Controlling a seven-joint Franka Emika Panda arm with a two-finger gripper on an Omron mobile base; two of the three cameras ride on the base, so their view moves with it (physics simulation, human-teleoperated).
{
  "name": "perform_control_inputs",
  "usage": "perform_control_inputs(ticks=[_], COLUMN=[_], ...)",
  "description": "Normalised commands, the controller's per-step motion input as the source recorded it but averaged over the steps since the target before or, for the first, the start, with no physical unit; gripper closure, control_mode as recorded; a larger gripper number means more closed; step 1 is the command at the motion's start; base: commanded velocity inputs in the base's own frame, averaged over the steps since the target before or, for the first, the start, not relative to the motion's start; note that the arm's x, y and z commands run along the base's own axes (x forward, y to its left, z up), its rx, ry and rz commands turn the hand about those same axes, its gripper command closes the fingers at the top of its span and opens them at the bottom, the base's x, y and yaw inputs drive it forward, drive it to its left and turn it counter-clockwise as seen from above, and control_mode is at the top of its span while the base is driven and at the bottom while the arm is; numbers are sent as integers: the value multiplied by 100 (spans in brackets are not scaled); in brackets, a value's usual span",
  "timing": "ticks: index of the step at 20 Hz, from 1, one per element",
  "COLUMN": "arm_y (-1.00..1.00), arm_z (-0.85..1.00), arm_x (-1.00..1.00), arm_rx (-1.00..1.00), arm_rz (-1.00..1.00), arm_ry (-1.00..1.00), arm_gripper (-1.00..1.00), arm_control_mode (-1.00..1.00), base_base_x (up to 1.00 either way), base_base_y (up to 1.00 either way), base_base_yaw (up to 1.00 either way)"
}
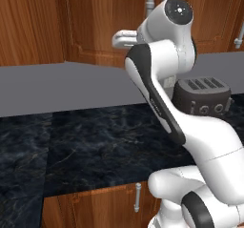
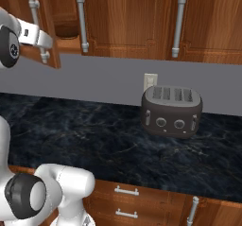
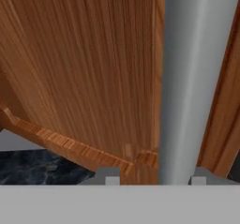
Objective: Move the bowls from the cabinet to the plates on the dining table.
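My fingers (image 3: 152, 180) stand open around the cabinet door's silver handle (image 3: 197, 78); I should close them and pull along the hinge arc, keeping the grip square, until the door (image 3: 84, 68) swings wide

We see the cabinet (image 2: 127, 17) cut by the top edge of the right base view, so its upper part stays unknown. Left of its long handle (image 2: 82, 21), inside the open part, a dark rounded shape (image 2: 66, 30) shows only its lower curve; we cannot tell what it is. In the left base view the white arm covers only the left end of the toaster (image 1: 202, 96) below the cabinet. In the hand view the handle (image 3: 197, 78) runs very close and blurred, cut at the top, and the fingertips (image 3: 108, 176) barely rise beside it.
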Motion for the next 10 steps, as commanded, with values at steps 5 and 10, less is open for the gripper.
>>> perform_control_inputs(ticks=[5, 10], arm_y=[77, 76], arm_z=[-1, 0], arm_x=[-39, -37], arm_rx=[0, 0], arm_rz=[0, 0], arm_ry=[-2, -1], arm_gripper=[100, 100], arm_control_mode=[-100, -100], base_base_x=[0, 0], base_base_y=[0, 0], base_base_yaw=[0, 0])
